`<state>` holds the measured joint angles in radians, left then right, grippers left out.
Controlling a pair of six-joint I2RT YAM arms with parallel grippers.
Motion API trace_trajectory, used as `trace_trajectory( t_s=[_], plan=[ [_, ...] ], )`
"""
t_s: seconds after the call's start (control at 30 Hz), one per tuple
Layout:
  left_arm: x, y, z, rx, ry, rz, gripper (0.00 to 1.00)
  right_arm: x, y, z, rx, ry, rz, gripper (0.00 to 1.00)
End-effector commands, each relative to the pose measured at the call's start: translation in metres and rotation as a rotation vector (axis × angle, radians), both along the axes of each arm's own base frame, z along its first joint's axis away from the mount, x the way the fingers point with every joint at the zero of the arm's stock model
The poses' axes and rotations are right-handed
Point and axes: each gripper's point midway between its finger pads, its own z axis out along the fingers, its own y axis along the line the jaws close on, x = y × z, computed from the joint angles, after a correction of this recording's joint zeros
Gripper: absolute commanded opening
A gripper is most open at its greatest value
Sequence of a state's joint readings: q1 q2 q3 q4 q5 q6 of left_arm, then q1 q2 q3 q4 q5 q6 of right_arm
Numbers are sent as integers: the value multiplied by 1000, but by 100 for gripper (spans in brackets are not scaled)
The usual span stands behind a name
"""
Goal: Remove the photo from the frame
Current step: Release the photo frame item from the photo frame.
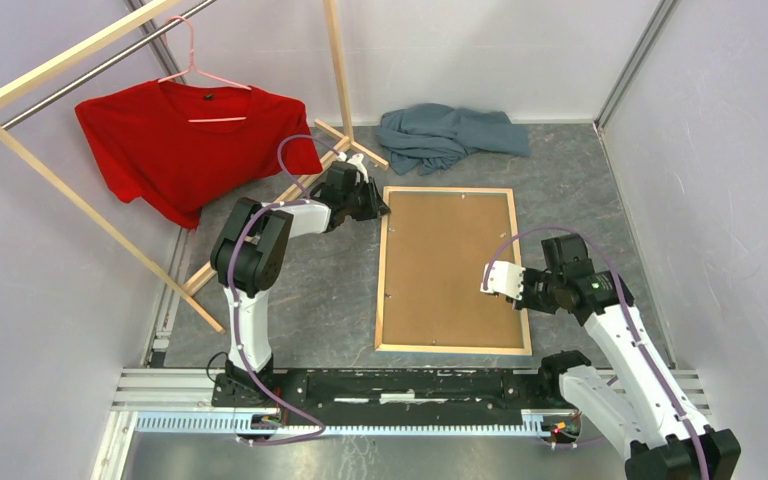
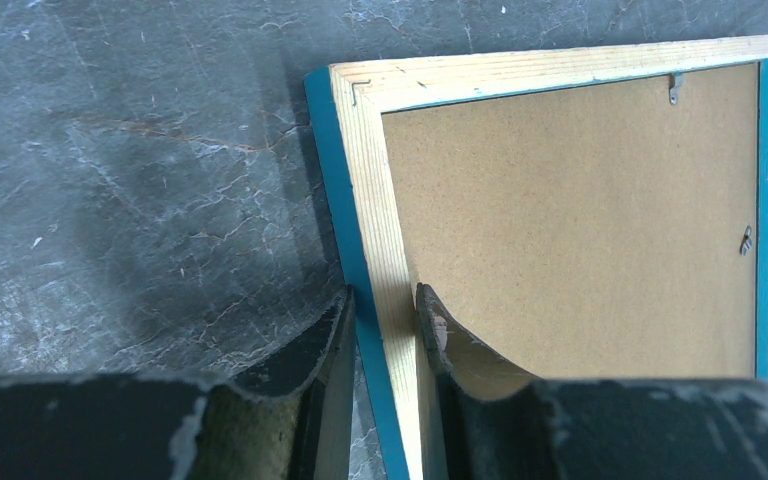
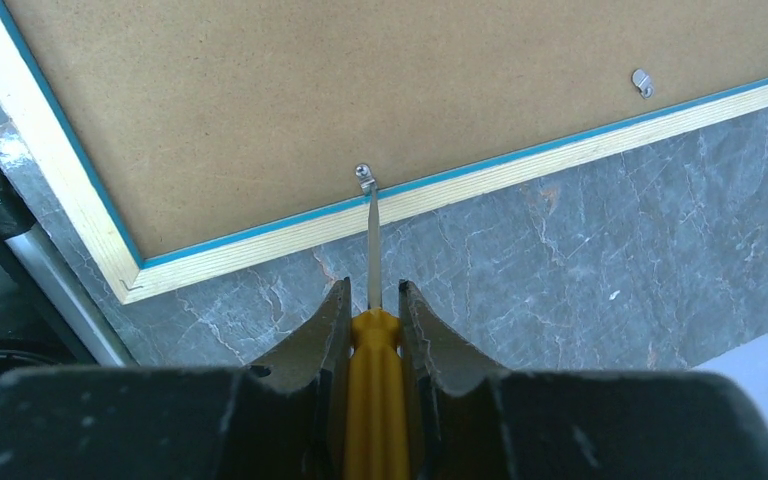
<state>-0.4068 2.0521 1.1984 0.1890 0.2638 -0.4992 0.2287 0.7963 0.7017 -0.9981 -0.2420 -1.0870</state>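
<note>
The left claw [image 2: 385, 300] is clamping the side rail of the frame [image 2: 370, 180], lying face-down on the tabletop [image 2: 110, 200]. The right claw [image 3: 372, 295] is gripping a yellow screwdriver [image 3: 375, 400], its blade reaching ahead and touching a metal tab [image 3: 363, 175].

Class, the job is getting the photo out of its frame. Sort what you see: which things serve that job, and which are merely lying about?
Serving the job: frame, face down; backing board; retaining clip; screwdriver in the right end effector; left end effector gripping the frame's rail.
Lying about: red T-shirt, pink hanger, wooden rack, grey-blue cloth.
</note>
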Motion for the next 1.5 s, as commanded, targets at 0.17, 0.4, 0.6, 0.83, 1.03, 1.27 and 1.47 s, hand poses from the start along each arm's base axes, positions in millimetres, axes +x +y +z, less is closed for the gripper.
trace_trajectory(
  t_s=[0.17,0.4,0.6,0.83,1.03,1.27,1.47],
  plan=[
    [-18,11,-40,54,125,16,6,0,3,2,-8,1,31,0],
    [-18,11,-40,54,126,16,6,-1,6,8,6,-20,39,0],
    [-18,11,-41,54,127,16,6,-5,6,11,3,-5,56,0],
    [-18,12,-40,54,126,18,6,-4,0,0,-28,4,41,0],
    [-18,12,-40,53,127,17,5,2,-2,-3,-35,-42,20,0],
    [-18,11,-41,54,127,16,5,0,-6,-10,-63,-29,19,0],
    [-18,12,-41,53,129,16,5,3,-10,-10,-94,-54,11,0]
  ],
)
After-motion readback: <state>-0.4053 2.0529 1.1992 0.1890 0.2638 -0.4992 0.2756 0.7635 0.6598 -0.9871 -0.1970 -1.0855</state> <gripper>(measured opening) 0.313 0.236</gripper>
